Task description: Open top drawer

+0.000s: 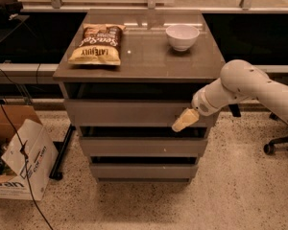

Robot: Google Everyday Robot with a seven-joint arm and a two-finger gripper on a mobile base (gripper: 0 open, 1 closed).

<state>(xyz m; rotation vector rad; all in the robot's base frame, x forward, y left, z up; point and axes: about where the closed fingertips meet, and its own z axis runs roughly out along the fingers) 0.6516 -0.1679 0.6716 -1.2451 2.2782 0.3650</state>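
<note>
Cardboard box [20,159]: it sits on the floor at the far left, with its white flap open.
Black cable [24,169]: it runs down across the box flap to the floor.
Floor [240,195]: it is pale with lots of small dark specks.
Chip bag [97,44]: it lies flat on the left side of the cabinet top. It is brown and yellow.
Cabinet [144,63]: it is grey-brown, stands in the middle, and has 3 drawers under a flat top.
Top drawer [125,113]: it is the first 1 under the cabinet top. It is the widest of the 3. Its front is plain, with no handle. A dark gap shows above the front.
Middle drawer [139,146]: it is just under the top drawer and looks narrower.
Bottom drawer [141,170]: it is the lowest and the narrowest.
Bowl [182,36]: it is white and stands upright on the right side of the cabinet top, well apart from the chip bag.
Gripper [185,120]: its cream tip is at the lower right part of the top drawer's front, pointing down and to the left. I cannot tell if it is open or closed, or if it touches the front.
Arm [245,85]: it is white and round and comes in from the right edge.
Chair wheel [269,148]: it is black and sits on the floor at the far right.
</note>
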